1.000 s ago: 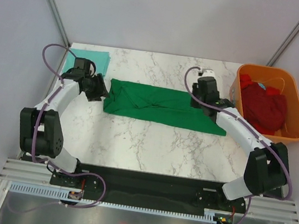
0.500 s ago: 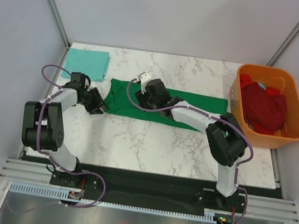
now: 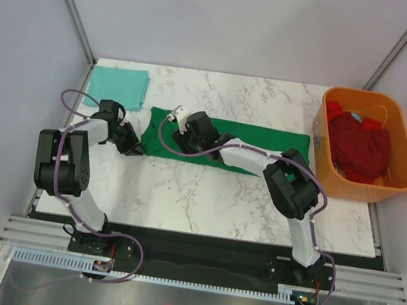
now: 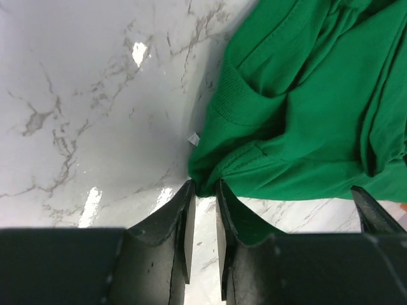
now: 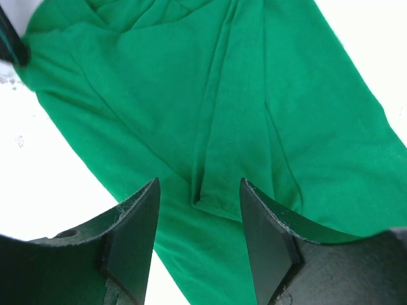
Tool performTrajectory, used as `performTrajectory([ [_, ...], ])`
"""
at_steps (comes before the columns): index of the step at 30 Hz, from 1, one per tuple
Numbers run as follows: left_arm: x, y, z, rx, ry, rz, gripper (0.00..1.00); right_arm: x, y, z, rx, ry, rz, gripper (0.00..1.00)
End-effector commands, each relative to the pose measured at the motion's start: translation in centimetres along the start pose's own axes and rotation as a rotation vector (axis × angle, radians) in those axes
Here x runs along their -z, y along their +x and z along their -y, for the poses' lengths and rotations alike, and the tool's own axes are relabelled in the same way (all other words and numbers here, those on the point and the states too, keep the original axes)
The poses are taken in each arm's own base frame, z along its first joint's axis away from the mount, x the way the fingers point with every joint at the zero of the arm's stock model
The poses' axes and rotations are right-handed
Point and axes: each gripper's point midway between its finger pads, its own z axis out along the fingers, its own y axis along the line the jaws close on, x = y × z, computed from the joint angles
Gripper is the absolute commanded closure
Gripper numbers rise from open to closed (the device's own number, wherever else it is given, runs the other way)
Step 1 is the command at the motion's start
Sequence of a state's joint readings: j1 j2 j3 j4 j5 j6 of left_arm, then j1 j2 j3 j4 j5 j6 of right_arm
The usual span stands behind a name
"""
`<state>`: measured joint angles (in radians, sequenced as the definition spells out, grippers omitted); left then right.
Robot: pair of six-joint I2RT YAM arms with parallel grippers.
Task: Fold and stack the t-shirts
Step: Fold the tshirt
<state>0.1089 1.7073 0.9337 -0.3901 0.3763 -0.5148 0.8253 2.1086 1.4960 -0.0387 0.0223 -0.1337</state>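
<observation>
A dark green t-shirt (image 3: 253, 151) lies as a long strip across the middle of the marble table (image 3: 204, 199). My left gripper (image 3: 134, 147) is at the strip's near-left corner. In the left wrist view its fingers (image 4: 203, 185) are nearly together, pinching that corner of green cloth (image 4: 305, 114). My right gripper (image 3: 181, 135) hovers open over the strip's left part, and a sleeve hem fold (image 5: 213, 206) shows between its fingers (image 5: 198, 184). A pale teal t-shirt (image 3: 119, 82) lies folded at the back left. Dark red t-shirts (image 3: 358, 145) are heaped in the orange tub.
The orange tub (image 3: 322, 128) stands at the table's right edge, close to the green strip's right end. The right arm stretches leftward over the strip. Grey walls and metal posts enclose the back and sides.
My right arm has swung from the strip's right end to its left part, and its jaws have widened. My left gripper has closed onto the near-left corner.
</observation>
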Motion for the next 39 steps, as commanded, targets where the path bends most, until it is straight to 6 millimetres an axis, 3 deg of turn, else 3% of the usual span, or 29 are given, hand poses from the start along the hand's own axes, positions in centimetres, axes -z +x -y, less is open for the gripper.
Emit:
performTrajectory([
  [1, 1.3, -2.9, 0.9, -0.039, -0.012, 0.111, 0.75, -0.4, -1.0, -0.2, 0.047, -0.003, 0.036, 0.39],
  [9, 1.7, -4.0, 0.5, -0.055, -0.058, 0.146, 0.67, -0.9, -0.8, 1.4, 0.065, 0.102, 0.033, 0.44],
  [14, 1.9, -3.9, 0.2, -0.062, -0.075, 0.145, 0.62, -1.0, -0.8, 2.7, 0.067, 0.175, 0.030, 0.60],
  [22, 1.6, -3.7, -0.4, -0.055, -0.102, 0.138, 0.60, -0.9, -1.3, 4.2, 0.048, 0.263, 0.040, 1.00],
  [29, 1.5, -3.6, -0.7, -0.055, -0.116, 0.134, 0.60, -1.3, -1.5, 4.8, 0.019, 0.295, 0.047, 1.00],
  [39, 1.9, -3.6, -0.8, -0.063, -0.126, 0.142, 0.59, -0.4, -1.8, 8.7, -0.081, 0.379, 0.060, 1.00],
])
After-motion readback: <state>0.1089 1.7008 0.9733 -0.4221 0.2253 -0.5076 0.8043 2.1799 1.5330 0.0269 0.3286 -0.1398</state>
